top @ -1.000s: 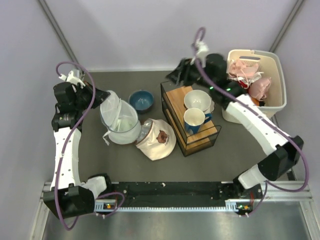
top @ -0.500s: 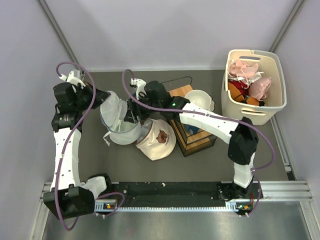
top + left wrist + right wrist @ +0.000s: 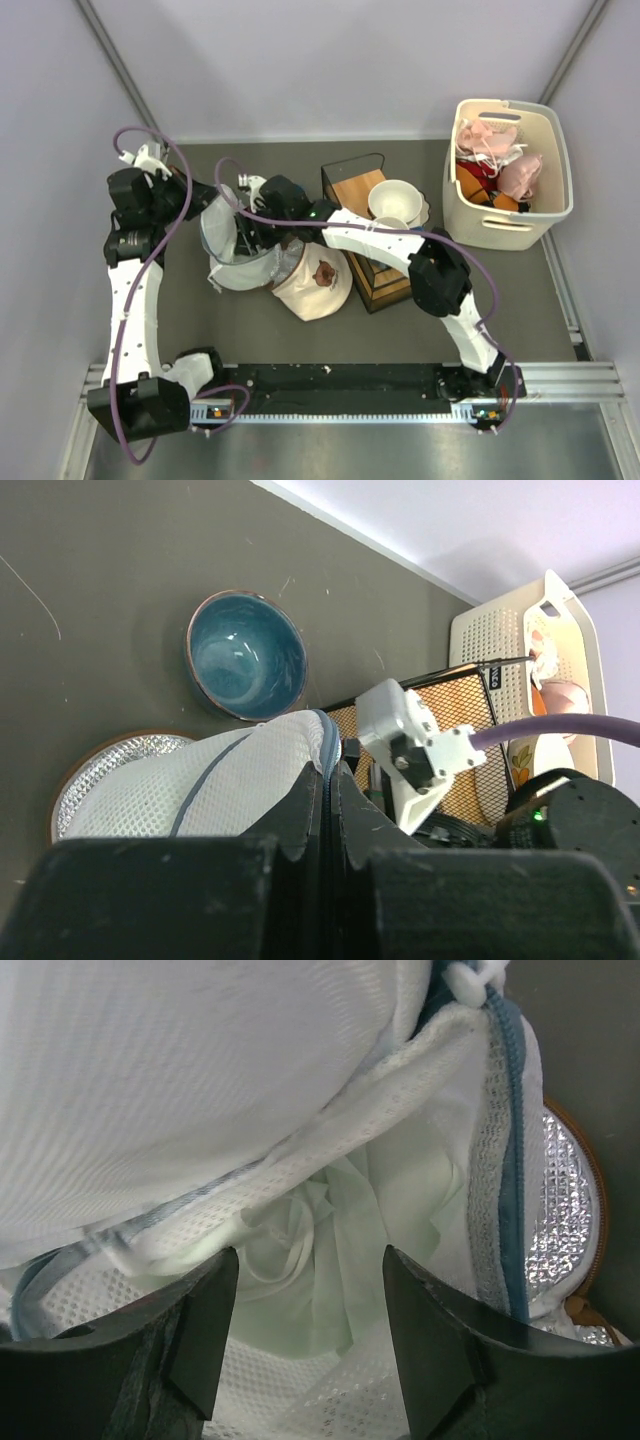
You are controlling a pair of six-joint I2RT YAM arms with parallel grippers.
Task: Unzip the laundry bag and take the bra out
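On the dark grey table (image 3: 190, 325), the laundry bag (image 3: 228, 270) sits left of centre. The left gripper (image 3: 327, 785) pinches its zippered rim tightly. The right gripper (image 3: 308, 1260) holds its fingers spread over the bag's open mouth, gripping nothing, with pale crumpled fabric (image 3: 330, 1260) lying inside.

Item: laundry bag (image 3: 238, 262), white see-through mesh, blue-grey zip edging. It lay left of centre on the table, unzipped, its circular flap raised.
Item: bra (image 3: 330, 1260), pale soft fabric with thin straps, sat bunched inside the open bag.
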